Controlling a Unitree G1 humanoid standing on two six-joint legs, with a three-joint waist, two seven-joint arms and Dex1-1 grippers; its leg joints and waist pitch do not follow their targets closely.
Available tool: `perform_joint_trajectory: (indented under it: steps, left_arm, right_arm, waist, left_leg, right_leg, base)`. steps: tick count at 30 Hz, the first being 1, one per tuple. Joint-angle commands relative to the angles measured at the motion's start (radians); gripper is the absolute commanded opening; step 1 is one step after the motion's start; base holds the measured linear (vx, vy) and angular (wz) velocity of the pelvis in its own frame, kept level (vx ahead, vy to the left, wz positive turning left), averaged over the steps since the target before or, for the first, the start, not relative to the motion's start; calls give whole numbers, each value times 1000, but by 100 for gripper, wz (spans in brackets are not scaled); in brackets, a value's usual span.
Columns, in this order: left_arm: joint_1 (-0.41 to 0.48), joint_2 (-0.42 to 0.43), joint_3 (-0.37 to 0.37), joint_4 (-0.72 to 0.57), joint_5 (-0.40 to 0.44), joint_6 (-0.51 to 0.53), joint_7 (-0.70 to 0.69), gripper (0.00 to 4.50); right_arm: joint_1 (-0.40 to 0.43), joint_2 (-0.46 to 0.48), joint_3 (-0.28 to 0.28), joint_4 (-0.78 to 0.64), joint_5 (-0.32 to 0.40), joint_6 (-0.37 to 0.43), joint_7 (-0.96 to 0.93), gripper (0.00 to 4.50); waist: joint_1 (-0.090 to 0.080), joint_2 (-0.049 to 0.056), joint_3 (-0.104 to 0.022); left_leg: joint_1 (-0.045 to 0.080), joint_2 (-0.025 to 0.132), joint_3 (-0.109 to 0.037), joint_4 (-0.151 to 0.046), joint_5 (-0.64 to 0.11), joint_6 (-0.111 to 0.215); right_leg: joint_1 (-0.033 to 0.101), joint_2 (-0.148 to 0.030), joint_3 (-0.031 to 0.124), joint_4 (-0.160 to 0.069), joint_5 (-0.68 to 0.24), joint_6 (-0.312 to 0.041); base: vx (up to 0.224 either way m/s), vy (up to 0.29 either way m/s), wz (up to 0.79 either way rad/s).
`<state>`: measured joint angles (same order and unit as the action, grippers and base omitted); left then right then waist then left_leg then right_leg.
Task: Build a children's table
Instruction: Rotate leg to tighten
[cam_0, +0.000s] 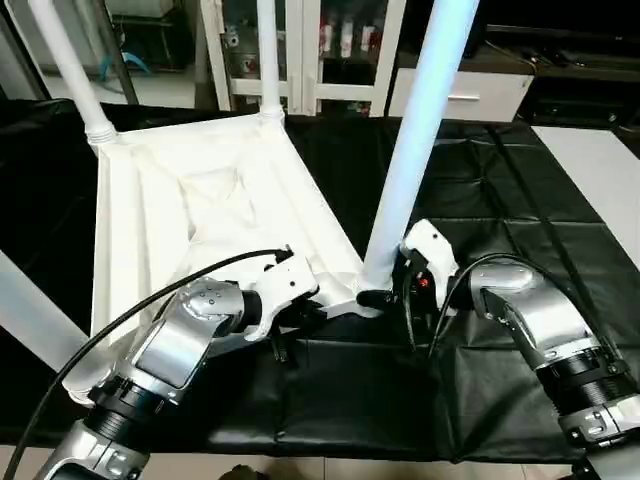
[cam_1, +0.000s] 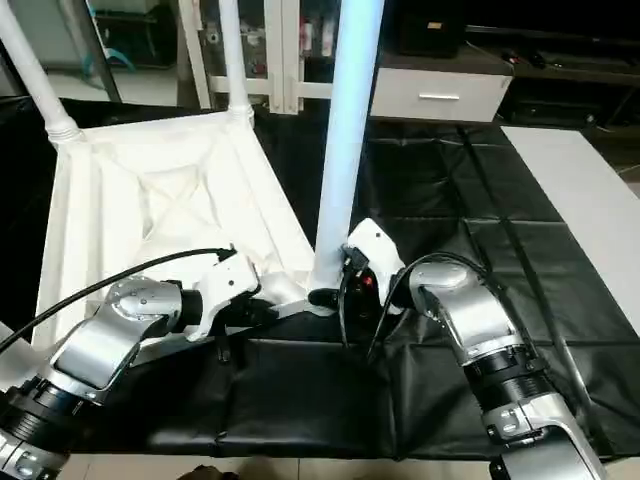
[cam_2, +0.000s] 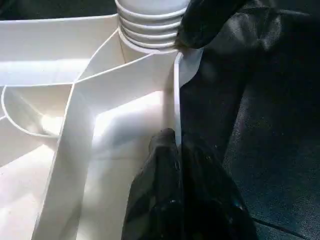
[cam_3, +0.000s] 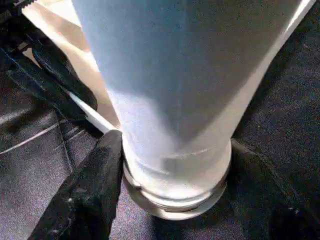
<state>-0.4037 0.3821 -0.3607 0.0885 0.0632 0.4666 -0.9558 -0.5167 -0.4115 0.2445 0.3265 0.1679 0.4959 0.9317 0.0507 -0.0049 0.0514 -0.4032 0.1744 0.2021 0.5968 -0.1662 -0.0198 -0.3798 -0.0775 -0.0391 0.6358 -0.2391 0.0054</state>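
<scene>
The white tabletop (cam_0: 200, 210) lies upside down on the black cloth, its X-ribs facing up. White legs stand in the far-left socket (cam_0: 70, 70) and the far socket (cam_0: 268, 55). Another white tube (cam_0: 30, 310) crosses the left edge. The near leg (cam_0: 420, 130) rises from the near-right corner socket. My right gripper (cam_3: 176, 145) is shut on this leg's base, a finger (cam_3: 95, 185) on each side just above the threaded collar. My left gripper (cam_2: 176, 145) is shut on the tabletop's thin rim (cam_2: 177, 100), a short way from that socket.
Black cloth (cam_0: 480, 200) covers the work surface. A flat white board (cam_0: 600, 170) lies at the right edge. Glass cabinets and a white drawer unit (cam_0: 460, 95) stand behind. The cloth's front edge (cam_0: 330, 455) runs close below my forearms.
</scene>
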Motion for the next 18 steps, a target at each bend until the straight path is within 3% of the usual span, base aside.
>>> perform_joint_trajectory:
  steps: [1,4,8,11,14,15,16,18]
  left_arm:
    - [14,-11,-40,-37,-30,4,-32,0]
    - [21,-4,-38,-38,-32,6,-33,0]
    - [20,-2,-36,-35,-33,9,-35,0]
    - [14,-18,-34,-11,-26,7,-15,0]
    - [-20,-81,-27,60,-12,7,49,0]
    - [-23,-87,-26,67,-12,7,55,0]
    - [-34,-108,-22,88,-10,11,75,0]
    - [-64,-156,-11,147,0,17,131,0]
  right_arm:
    - [-11,8,-32,14,-3,-17,-45,274]
    - [-9,23,-40,25,0,-25,-61,272]
    - [-12,37,-53,32,4,-32,-77,270]
    - [-11,74,-84,57,4,-55,-142,269]
    - [4,164,-131,97,2,-84,-292,269]
    - [5,171,-133,100,1,-85,-304,269]
    - [10,195,-138,110,-8,-95,-350,269]
    - [16,237,-133,136,-34,-119,-427,269]
  waist:
    - [5,-9,-68]
    - [1,-5,-66]
    - [-4,-8,-66]
    - [-10,-4,-65]
    - [-17,-1,-65]
    - [-19,-1,-63]
    - [-18,-4,-65]
    - [-18,-1,-64]
  left_leg:
    - [32,60,-27,-57,-89,73]
    - [34,60,-28,-57,-110,60]
    - [33,59,-29,-58,-124,50]
    - [31,59,-30,-59,-137,40]
    - [31,57,-29,-59,-144,29]
    - [34,56,-26,-60,-151,25]
    - [33,56,-30,-61,-160,10]
    - [37,56,-28,-63,-187,-5]
  right_leg:
    - [37,-68,38,-63,72,-276]
    - [35,-67,38,-65,51,-274]
    - [36,-68,39,-66,28,-270]
    - [35,-67,39,-67,14,-269]
    - [33,-66,40,-68,7,-268]
    - [28,-65,42,-73,-5,-267]
    - [33,-67,41,-71,-24,-262]
    - [27,-66,42,-75,-56,-252]
  base:
    - [0,0,0]
    - [0,0,0]
    - [0,0,0]
    - [0,0,0]
    - [0,0,0]
    - [0,0,0]
    - [0,0,0]
    - [0,0,0]
